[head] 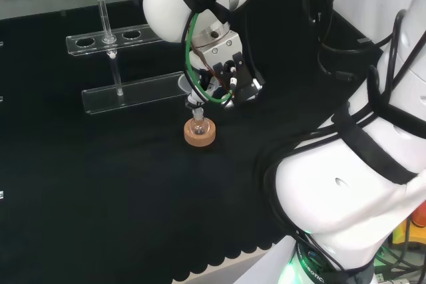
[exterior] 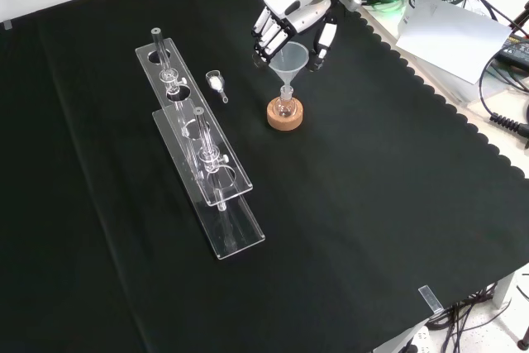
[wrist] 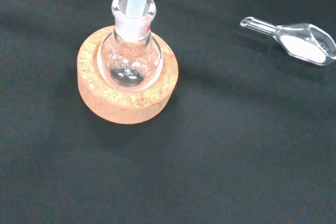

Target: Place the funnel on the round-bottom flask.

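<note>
Front view, landmark = cork ring (exterior: 284,116). Left of it: clear rack (exterior: 202,163), then scoop (exterior: 216,83) w/ white powder. On the ring: round-bottom flask (exterior: 285,107), funnel (exterior: 288,62) stem already in its neck. Above, robot hand (exterior: 285,26) w/ fingers curled on the funnel rim. Step: seating. Next, prob. let go, lift straight up.

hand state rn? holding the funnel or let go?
Hand: fingers curled round the funnel at its rim, holding it. Funnel stem is already inside the neck of the round-bottom flask on its cork ring.
</note>
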`<state>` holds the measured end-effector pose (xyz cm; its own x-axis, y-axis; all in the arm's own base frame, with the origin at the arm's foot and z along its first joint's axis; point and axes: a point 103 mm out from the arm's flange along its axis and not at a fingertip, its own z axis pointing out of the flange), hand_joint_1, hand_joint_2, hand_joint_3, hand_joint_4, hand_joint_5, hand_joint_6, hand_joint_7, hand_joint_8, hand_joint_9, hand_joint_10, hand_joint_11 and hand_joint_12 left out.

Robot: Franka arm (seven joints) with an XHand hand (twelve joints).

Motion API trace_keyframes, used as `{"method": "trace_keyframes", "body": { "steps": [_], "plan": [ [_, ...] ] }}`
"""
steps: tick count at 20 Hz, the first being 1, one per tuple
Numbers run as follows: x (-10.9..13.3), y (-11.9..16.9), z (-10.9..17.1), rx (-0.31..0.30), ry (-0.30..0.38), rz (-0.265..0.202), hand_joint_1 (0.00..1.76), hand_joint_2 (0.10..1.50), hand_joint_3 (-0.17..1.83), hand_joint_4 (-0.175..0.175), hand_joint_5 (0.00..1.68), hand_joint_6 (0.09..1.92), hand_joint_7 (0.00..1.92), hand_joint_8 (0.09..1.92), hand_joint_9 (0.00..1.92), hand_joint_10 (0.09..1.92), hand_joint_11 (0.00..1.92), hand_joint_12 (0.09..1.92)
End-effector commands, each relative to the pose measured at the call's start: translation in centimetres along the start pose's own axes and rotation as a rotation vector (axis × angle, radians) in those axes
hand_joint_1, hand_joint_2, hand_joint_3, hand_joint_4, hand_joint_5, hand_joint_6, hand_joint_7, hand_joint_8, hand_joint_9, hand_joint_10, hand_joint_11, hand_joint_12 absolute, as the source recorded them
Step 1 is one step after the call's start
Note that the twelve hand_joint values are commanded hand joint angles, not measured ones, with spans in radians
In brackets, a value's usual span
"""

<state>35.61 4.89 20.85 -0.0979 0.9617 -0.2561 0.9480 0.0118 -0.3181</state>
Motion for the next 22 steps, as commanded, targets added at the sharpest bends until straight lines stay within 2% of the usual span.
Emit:
{"method": "trace_keyframes", "body": {
  "steps": [1, 22],
  "plan": [
    [0.0, 0.0, 0.0, 0.002, -0.007, 0.001, 0.88, 1.17, -0.17, 0.006, 0.79, 0.78, 0.62, 0.64, 0.96, 0.42, 0.68, 1.23],
    [-0.1, 0.5, 1.1, 0.001, 0.004, -0.006, 0.88, 1.17, -0.17, 0.0, 0.77, 0.78, 0.6, 0.64, 0.95, 0.41, 0.67, 1.23]
  ]
}}
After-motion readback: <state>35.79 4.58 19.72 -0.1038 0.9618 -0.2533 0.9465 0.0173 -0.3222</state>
